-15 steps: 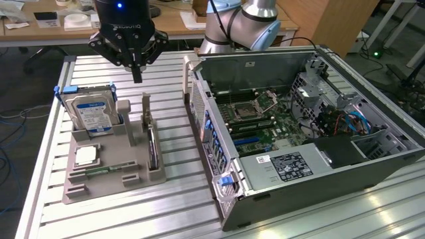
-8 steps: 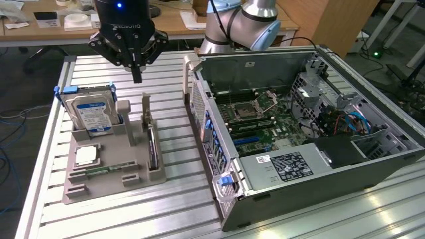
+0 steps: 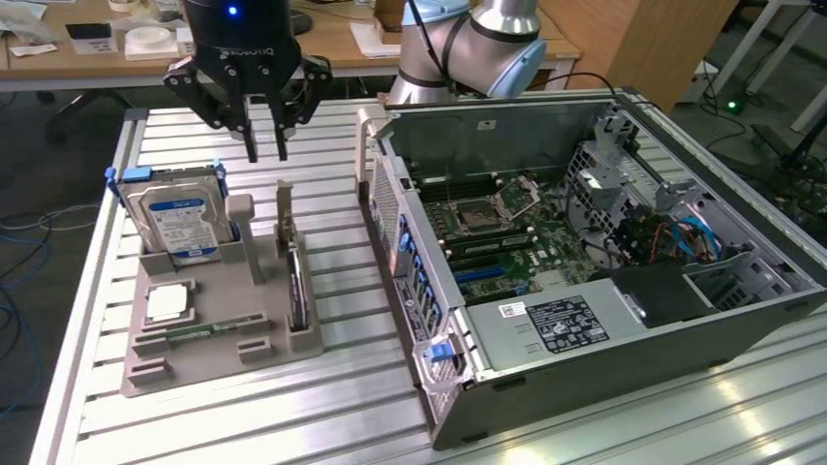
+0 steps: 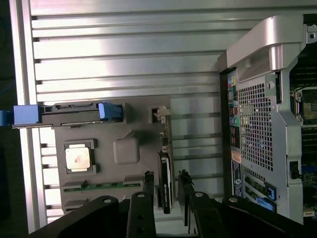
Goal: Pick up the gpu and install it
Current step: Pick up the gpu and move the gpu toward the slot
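The gpu (image 3: 296,291) is a thin dark card standing on edge in a slot of the grey holder (image 3: 220,360), on the side facing the computer case. My gripper (image 3: 267,155) hangs well above the holder's far end, open, with nothing between its fingers. In the wrist view the gpu (image 4: 166,184) shows edge-on far below, lined up in the gap between the two black fingers (image 4: 148,198) of the gripper (image 4: 166,174).
The holder also carries a silver hard drive (image 3: 181,218) in a blue-tabbed bracket, a processor chip (image 3: 168,302) and a green memory stick (image 3: 200,332). The open computer case (image 3: 582,242) lies on the exterior view's right, motherboard exposed. The slatted aluminium table (image 3: 349,407) has bare room in front.
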